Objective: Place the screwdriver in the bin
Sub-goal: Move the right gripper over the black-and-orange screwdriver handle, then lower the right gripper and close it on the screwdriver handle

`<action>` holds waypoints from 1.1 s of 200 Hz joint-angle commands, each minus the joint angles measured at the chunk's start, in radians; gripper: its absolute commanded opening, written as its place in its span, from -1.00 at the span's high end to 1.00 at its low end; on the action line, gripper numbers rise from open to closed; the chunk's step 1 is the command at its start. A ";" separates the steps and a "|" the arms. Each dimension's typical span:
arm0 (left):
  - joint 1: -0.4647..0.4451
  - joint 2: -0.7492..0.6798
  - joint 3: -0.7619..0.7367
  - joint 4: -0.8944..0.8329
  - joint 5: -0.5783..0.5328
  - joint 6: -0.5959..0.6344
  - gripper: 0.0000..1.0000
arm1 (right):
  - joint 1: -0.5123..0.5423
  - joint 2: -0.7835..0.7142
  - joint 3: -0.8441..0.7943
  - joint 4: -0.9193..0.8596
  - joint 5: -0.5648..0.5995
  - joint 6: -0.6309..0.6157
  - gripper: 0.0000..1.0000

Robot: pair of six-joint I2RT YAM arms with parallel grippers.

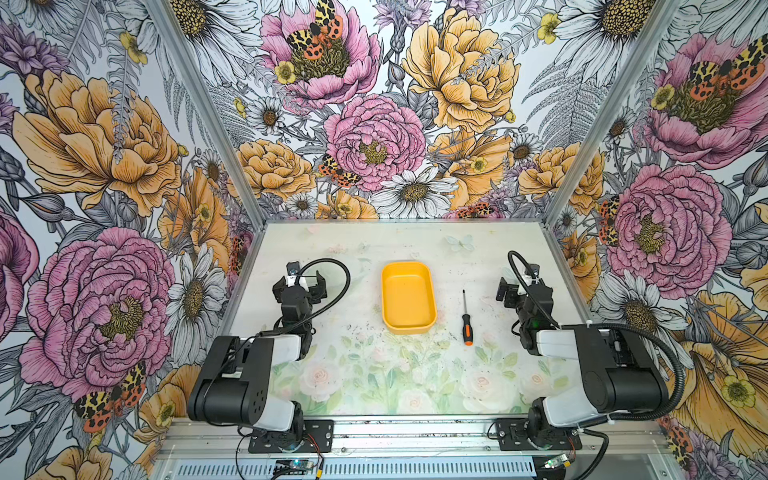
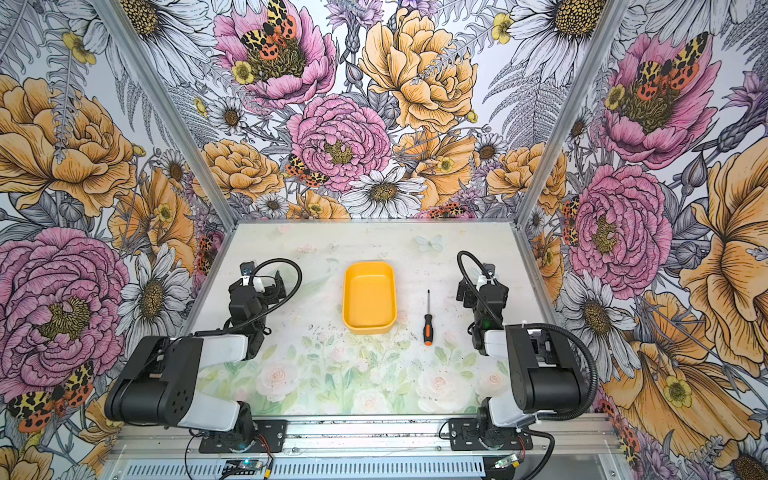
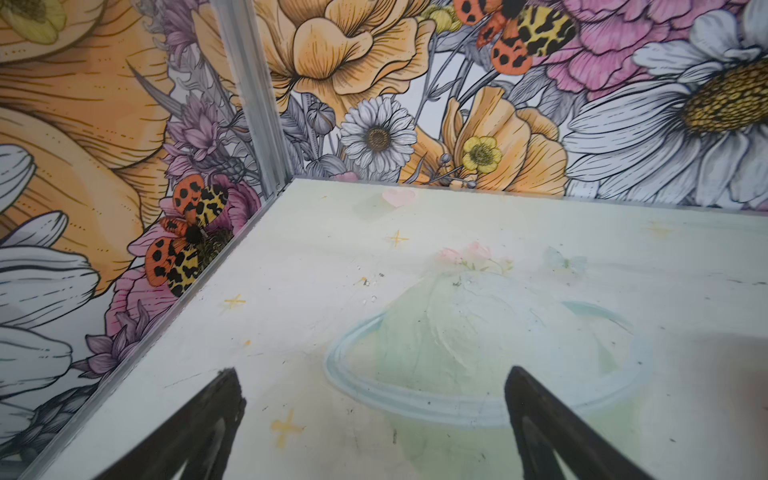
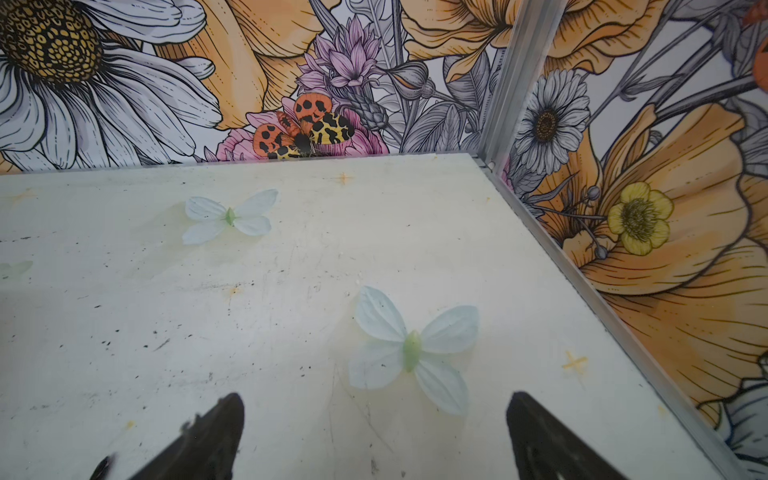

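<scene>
Screwdriver (image 1: 466, 318) handle nearest, tip toward back

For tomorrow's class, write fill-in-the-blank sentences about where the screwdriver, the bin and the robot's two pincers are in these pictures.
In a top view the screwdriver lies on the table to the ____ of the bin.
The bin contains ____.
The screwdriver's handle is black and ____.
The left pincer and right pincer both stand ____.
Missing words: right; nothing; orange; open.
</scene>
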 commanded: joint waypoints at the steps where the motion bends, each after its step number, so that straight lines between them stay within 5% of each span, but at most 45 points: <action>1: -0.046 -0.139 0.137 -0.311 0.076 0.051 -0.98 | 0.014 -0.145 0.136 -0.296 0.015 0.040 -0.99; 61: -0.060 -0.163 0.197 -0.463 0.384 -0.164 -0.98 | 0.145 -0.217 0.353 -0.938 -0.259 0.190 -0.94; 128: -0.065 -0.095 0.227 -0.574 0.527 -0.342 -0.98 | 0.332 -0.212 0.264 -1.090 -0.237 0.353 -0.77; 220: -0.063 -0.106 0.235 -0.698 0.500 -0.310 -0.98 | 0.469 -0.052 0.278 -1.128 -0.172 0.414 -0.60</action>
